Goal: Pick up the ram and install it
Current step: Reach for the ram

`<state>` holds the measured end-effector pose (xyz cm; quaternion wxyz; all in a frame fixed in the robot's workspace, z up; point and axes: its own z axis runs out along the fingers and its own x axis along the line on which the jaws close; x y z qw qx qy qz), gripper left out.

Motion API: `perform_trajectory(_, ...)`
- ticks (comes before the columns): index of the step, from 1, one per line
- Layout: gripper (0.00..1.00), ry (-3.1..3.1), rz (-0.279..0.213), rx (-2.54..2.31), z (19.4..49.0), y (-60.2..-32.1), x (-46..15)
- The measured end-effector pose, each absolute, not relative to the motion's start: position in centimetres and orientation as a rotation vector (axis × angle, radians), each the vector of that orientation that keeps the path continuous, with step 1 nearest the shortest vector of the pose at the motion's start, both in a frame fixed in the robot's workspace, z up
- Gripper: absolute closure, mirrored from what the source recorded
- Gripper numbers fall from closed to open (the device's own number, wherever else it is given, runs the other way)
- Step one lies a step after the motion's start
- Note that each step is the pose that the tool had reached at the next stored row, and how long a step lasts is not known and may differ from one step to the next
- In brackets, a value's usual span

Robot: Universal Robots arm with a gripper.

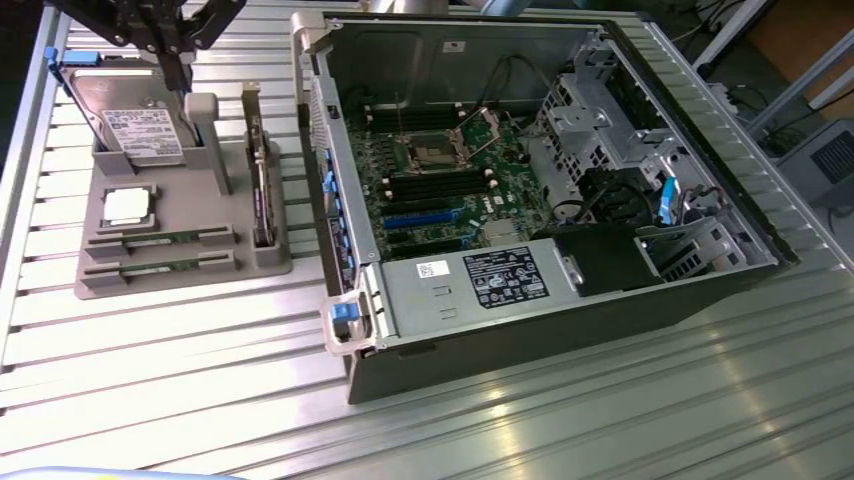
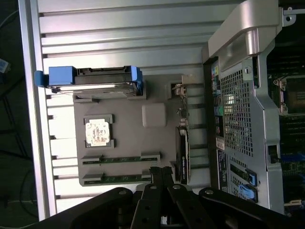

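Note:
Two ram sticks lie in slots at the near end of a grey holder (image 1: 267, 262): one ram (image 1: 160, 241) and a second ram (image 1: 158, 268) beside it. The wrist view shows them as thin green strips, the first ram (image 2: 121, 159) and the second ram (image 2: 116, 178). My gripper (image 1: 180, 82) hangs above the holder, well above the rams. Its fingers (image 2: 161, 172) are shut together with nothing between them. The open computer case (image 1: 350, 150) holds the motherboard (image 1: 441, 200) with its dark memory slots.
The holder also carries a hard drive (image 1: 131, 118) with a white label, a square silver processor (image 1: 127, 206) and an upright expansion card (image 1: 262, 190). The case stands right beside the holder on a ribbed metal table (image 1: 160, 350); the table's edge runs along the exterior view's left.

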<state>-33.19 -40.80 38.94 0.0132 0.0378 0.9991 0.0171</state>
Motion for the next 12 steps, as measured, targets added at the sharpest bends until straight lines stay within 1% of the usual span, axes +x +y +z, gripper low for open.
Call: perform_trajectory(12,0.90,3.112,0.052,0.118,38.82,-41.38,-33.20)
